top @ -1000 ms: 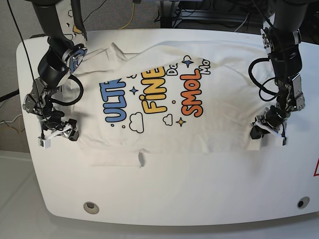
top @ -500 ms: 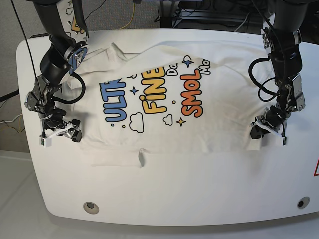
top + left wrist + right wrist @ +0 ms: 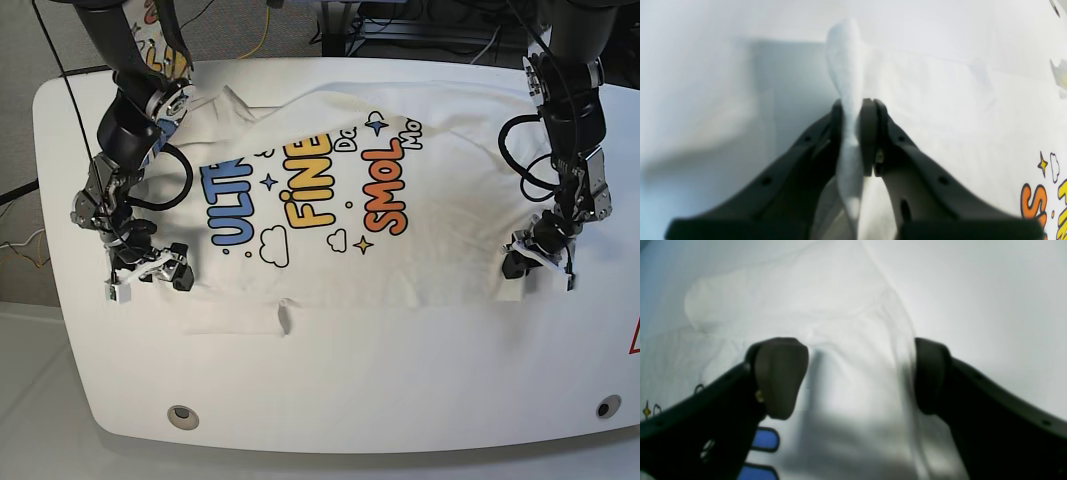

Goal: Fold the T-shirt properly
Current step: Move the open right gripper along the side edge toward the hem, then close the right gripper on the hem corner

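— The T-shirt, where does it lie against your grippers?

— Print-up on the white bench, its far side folded over part of the print, its lower edge toward the bench's near edge, where a small tab of cloth sticks out. My left gripper is at the shirt's corner on the base view's right side. In its wrist view my fingers are clenched on a thin upright ridge of white fabric, which rises between them and stands above the bench.

— And the other one?

— My right gripper sits at the shirt's opposite side edge, low over the cloth. Its jaws are spread wide, one finger over the shirt and the other at the hem, with a band of cloth lying flat between them, ungrasped. The blue lettering shows just under the near finger.

— Farther back?

— The print runs across the middle in blue, yellow and orange. One sleeve reaches toward the bench's far corner on my right arm's side. Beyond the far edge, cables lie on the floor.
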`<state>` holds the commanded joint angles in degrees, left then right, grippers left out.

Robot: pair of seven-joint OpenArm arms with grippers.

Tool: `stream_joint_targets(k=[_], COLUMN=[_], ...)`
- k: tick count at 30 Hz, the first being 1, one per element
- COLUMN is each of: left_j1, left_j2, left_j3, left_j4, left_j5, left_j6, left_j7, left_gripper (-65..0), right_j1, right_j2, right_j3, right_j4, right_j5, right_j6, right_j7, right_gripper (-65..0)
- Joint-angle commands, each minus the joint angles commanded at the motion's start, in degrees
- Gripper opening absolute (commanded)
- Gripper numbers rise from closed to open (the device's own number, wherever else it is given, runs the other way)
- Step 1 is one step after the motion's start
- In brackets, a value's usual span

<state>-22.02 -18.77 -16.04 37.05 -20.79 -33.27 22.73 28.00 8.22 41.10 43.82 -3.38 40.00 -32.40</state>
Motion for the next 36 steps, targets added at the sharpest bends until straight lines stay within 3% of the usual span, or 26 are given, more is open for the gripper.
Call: stream_joint_targets(k=[15,19,28,31,36], left_j1=[0.0,0.0,0.0,0.0,0.0], left_j2=[0.0,0.0,0.0,0.0,0.0], left_j3=[0.0,0.0,0.0,0.0,0.0], left_j4=[0.0,0.0,0.0,0.0,0.0], left_j5=[0.0,0.0,0.0,0.0,0.0], left_j6=[0.0,0.0,0.0,0.0,0.0], left_j7=[0.0,-0.1,-0.1,-0.2,-0.3], left_gripper=[-59.8,-59.8,-59.8,-59.8,-59.8], right_j1=[-1.0,-1.4,-2.5,-2.8,-2.9], right_j2=[0.0,0.0,0.0,-0.1,-0.1], right_j3=[-0.3,-0.3,-0.3,-0.3,-0.3], right_j4=[0.1,0.1,0.1,0.1,0.1], right_j5=[-0.4,-0.4,-0.4,-0.4,-0.4], right_j6=[0.0,0.0,0.0,0.0,0.0], right_j7=[0.0,0.0,0.0,0.0,0.0], right_gripper=[-17.3,-25.9,-55.2,-59.8,-60.6])
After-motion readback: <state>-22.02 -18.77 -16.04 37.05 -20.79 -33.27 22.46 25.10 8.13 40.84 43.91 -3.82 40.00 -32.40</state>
